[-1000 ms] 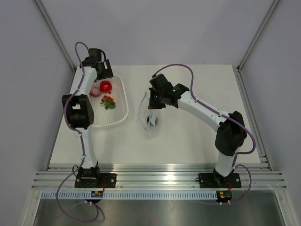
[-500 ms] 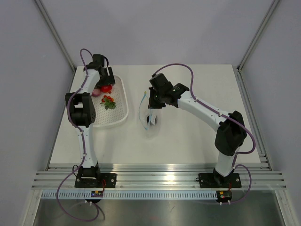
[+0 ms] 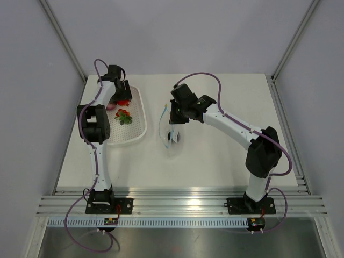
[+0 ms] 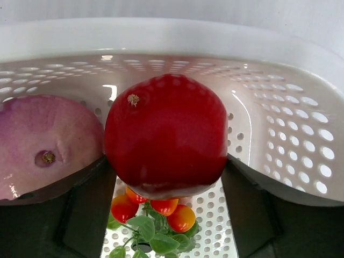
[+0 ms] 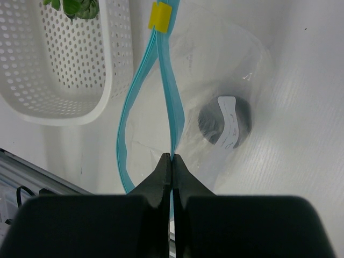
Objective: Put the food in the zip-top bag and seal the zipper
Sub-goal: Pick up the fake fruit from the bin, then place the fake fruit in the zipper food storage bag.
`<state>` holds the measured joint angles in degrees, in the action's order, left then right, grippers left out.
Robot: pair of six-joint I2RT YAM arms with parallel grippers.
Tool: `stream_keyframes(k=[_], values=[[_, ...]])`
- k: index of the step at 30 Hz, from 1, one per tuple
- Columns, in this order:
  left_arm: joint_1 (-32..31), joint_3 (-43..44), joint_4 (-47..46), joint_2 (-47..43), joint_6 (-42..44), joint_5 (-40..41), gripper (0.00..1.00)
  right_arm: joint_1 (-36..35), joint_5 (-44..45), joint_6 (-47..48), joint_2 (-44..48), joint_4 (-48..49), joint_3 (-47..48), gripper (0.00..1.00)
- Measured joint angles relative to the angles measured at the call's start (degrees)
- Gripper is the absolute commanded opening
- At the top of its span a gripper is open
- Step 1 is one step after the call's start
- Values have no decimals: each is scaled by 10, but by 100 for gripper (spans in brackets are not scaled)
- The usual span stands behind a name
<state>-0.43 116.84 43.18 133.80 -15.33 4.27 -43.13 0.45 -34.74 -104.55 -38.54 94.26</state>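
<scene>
The glossy red roundish piece (image 4: 166,137), the matte pink piece (image 4: 45,145) and the leafy green piece (image 4: 150,236) lie in the white perforated basket (image 4: 279,107). The left arm reaches to the basket's far end, and the left end effector (image 4: 164,161) is spread wide astride the red piece. The right arm stretches left across the counter (image 3: 215,156), and the right end effector (image 5: 171,158) is pinched tight on the teal zipper (image 5: 161,80) of the clear, crinkled zip-top bag (image 5: 226,64) beside the basket.

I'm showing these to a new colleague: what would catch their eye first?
The glossy red piece fills the left wrist view, lying in the white basket between the fingers of the left gripper, though a grip cannot be confirmed. In the right wrist view the right gripper pinches the light blue zipper of the clear zip-top bag, whose mouth gapes open.
</scene>
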Motion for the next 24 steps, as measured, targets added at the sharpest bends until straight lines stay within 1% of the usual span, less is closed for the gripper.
stream_keyframes(k=[3,6,9,18,24], values=[[0,0,-1,0,-2,-1,59,0,0,0,0,0,0,0],[0,-16,-15,-7,-1,-2,58,0,0,0,0,0,0,0],[-1,-57,-27,-35,-2,-2,57,0,0,0,0,1,0,0],[-12,-213,-38,-170,-12,-8,57,0,1,0,-4,2,5,0],[-32,-294,-41,-292,-18,-24,57,0,1,7,-53,-3,73,0]])
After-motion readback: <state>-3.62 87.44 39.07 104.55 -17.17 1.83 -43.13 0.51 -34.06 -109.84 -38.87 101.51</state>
